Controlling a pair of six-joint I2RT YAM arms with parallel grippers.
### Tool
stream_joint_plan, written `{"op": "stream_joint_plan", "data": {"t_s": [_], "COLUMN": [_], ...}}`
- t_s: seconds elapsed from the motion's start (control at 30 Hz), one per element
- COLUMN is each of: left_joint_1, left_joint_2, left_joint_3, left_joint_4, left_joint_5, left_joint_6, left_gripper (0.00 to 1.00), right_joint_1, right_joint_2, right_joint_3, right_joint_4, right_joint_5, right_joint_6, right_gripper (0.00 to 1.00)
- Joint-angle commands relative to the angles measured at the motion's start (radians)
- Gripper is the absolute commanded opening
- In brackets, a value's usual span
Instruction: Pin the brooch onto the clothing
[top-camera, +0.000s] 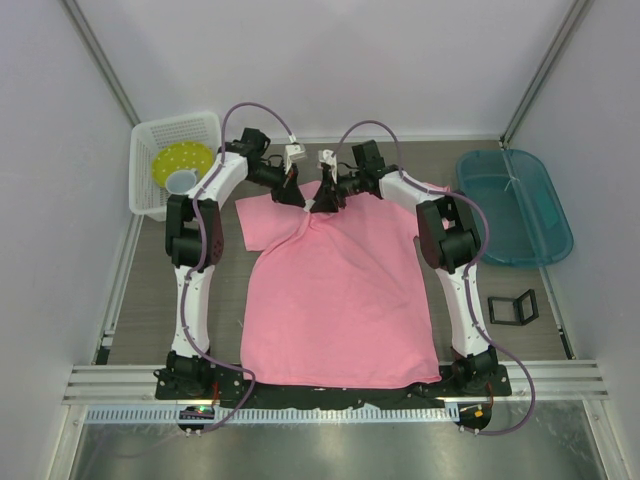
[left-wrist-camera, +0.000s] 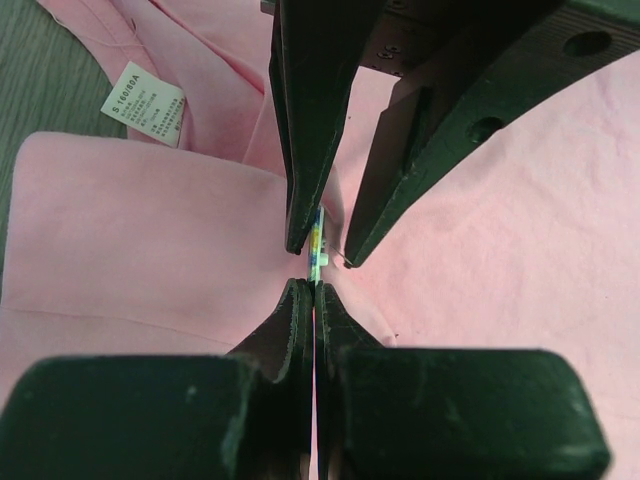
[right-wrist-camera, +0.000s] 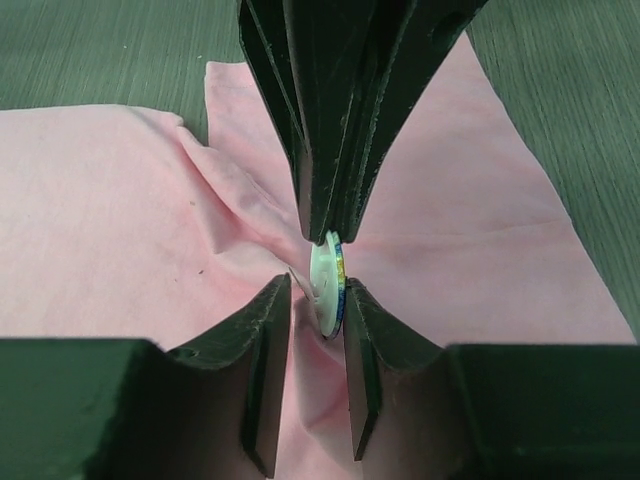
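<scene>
Jaws of the left gripper are pressed together, with the rim of the brooch pinched at their tips. The right gripper is held partly open and straddles the same disc from the opposite side. One matte black finger is touched by the front face. The other is kept apart from the back, with bunched cloth in the gap.

The brooch is seen as a thin round disc stood on edge, with a whitish back and a multicoloured rim; the front face is not visible. It sits directly between the two sets of tapered fingertips, at the gathered fabric of the T-shirt near the collar. The fabric is soft pink cloth, drawn into creases around the pinch point.

The disc's back is given by the right wrist view. Only an edge-on sliver is given by the left wrist view, plus a white printed label inside the neck.

Shown in the top view:
- the shirt laid flat on the grey wood-grain table
- a white perforated basket with a yellow dish, far left
- a teal translucent tray, far right
- a small black square frame beside the right arm
</scene>
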Motion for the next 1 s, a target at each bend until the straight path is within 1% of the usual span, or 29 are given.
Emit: {"op": "stream_joint_plan", "data": {"t_s": [0.0, 0.27, 0.57, 0.87, 0.97], "left_joint_1": [-0.004, -0.003, -0.003, -0.004, -0.003], "left_joint_2": [-0.011, -0.013, -0.016, -0.022, -0.025], "left_joint_3": [0.039, 0.037, 0.037, 0.031, 0.028], "left_joint_4": [-0.011, -0.012, -0.020, -0.029, -0.031], "left_joint_5": [0.032, 0.032, 0.035, 0.036, 0.038], "left_joint_6": [0.019, 0.019, 0.019, 0.023, 0.019], "left_gripper": [0.00, 0.00, 0.00, 0.00, 0.00], "right_joint_1": [0.005, 0.005, 0.005, 0.002, -0.006], "right_joint_2": [-0.024, -0.007, 0.013, 0.045, 0.051], "right_joint_3": [0.037, 0.052, 0.080, 0.132, 0.140], "right_joint_4": [0.052, 0.067, 0.076, 0.073, 0.075], "right_joint_5": [0.000, 0.030, 0.089, 0.141, 0.129], "right_joint_6": [0.034, 0.080, 0.131, 0.218, 0.235], "right_gripper": [0.32, 0.22, 0.17, 0.13, 0.12]}}
